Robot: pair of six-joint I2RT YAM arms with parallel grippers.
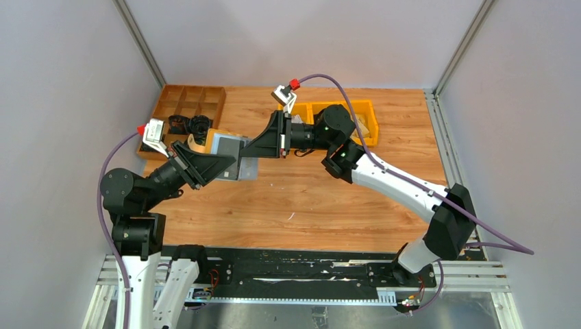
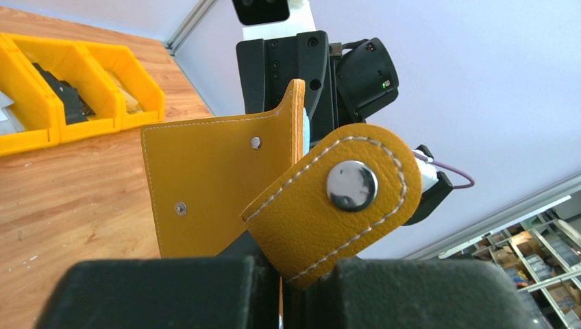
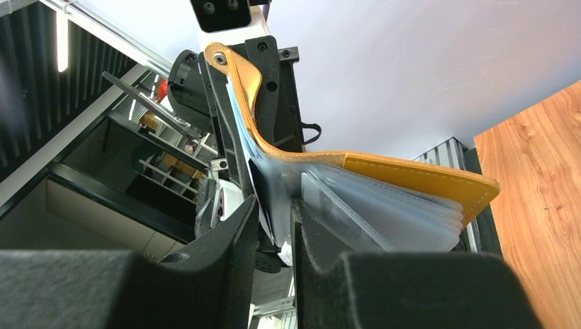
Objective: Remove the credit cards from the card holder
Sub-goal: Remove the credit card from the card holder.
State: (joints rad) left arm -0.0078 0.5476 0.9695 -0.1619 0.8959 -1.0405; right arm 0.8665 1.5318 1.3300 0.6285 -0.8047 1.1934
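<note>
The mustard-yellow card holder (image 1: 226,144) hangs open above the table's left-middle, held up between my two grippers. My left gripper (image 1: 223,163) (image 2: 294,274) is shut on its cover (image 2: 212,185) at the base of the snap tab (image 2: 342,205). From the right, my right gripper (image 1: 250,147) (image 3: 276,212) reaches into the grey-blue sleeves (image 3: 384,205). Its fingers are closing on one leaf with a whitish credit card (image 3: 277,199) edge in it. Other cards stay inside the fanned sleeves, their faces hidden.
Yellow plastic bins (image 1: 342,120) (image 2: 68,96) sit at the back, behind the right arm. A brown compartment tray (image 1: 192,103) with black pieces (image 1: 192,125) stands at the back left. Grey walls close in on both sides.
</note>
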